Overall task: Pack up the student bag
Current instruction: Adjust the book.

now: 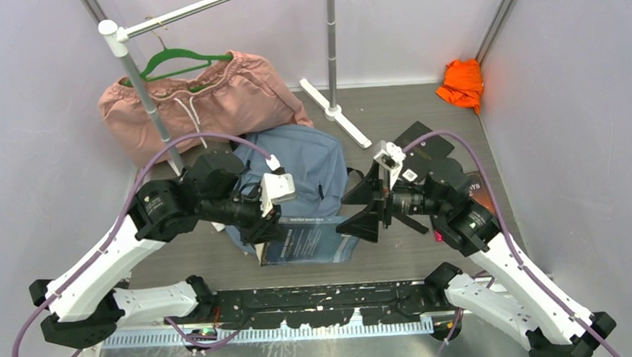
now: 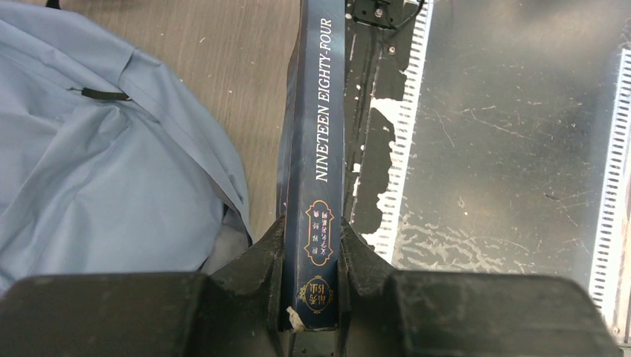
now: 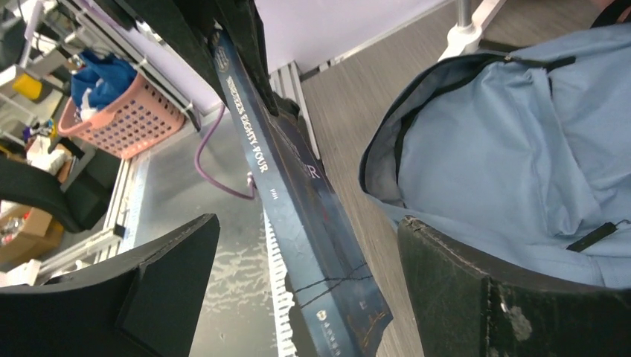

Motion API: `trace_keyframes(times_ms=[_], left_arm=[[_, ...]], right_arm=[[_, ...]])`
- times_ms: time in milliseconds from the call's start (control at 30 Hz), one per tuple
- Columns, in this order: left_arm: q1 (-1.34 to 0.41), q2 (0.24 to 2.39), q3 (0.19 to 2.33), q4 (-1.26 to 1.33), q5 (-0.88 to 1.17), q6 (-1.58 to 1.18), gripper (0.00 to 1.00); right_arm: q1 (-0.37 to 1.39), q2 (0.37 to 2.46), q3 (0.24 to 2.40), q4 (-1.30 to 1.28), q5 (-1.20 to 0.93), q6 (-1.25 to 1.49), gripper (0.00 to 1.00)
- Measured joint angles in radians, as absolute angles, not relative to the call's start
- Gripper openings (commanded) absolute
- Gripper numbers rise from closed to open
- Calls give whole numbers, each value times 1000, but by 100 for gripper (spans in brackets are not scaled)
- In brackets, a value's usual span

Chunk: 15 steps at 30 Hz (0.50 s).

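Observation:
The dusty-blue student bag (image 1: pixel 306 169) lies on the table's middle, its zipper opening (image 3: pixel 387 149) gaping toward the arms. My left gripper (image 1: pixel 265 229) is shut on the spine end of a dark blue book, "Nineteen Eighty-Four" (image 1: pixel 309 239), and holds it just in front of the bag. In the left wrist view the book (image 2: pixel 321 141) runs away from the clamped fingers (image 2: pixel 257 268), with the bag (image 2: pixel 97 163) to its left. My right gripper (image 1: pixel 361 209) is open at the book's right end. In the right wrist view the book (image 3: pixel 298 216) lies between its spread fingers (image 3: pixel 476 290), untouched, beside the bag (image 3: pixel 513 141).
A pink drawstring garment on a green hanger (image 1: pixel 205 99) hangs behind the bag on a white rack (image 1: pixel 335 105). An orange cloth (image 1: pixel 463 82) lies at the back right. Dark items (image 1: pixel 476 189) lie under the right arm. A pink basket (image 3: pixel 119 119) stands beyond the table.

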<state>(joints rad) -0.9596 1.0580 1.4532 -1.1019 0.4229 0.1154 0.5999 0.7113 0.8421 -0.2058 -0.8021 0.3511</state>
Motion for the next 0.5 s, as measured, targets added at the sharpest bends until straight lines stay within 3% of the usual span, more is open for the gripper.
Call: trace_keyframes(times_ms=[167, 267, 500], left_arm=[[-955, 1058, 1453, -1117, 452, 117, 0], [-952, 1061, 1457, -1123, 485, 122, 0], [-942, 1105, 1486, -1171, 537, 151, 0]], right_arm=[[681, 761, 846, -274, -759, 276, 93], [727, 789, 849, -325, -720, 228, 87], [809, 825, 876, -410, -705, 130, 51]])
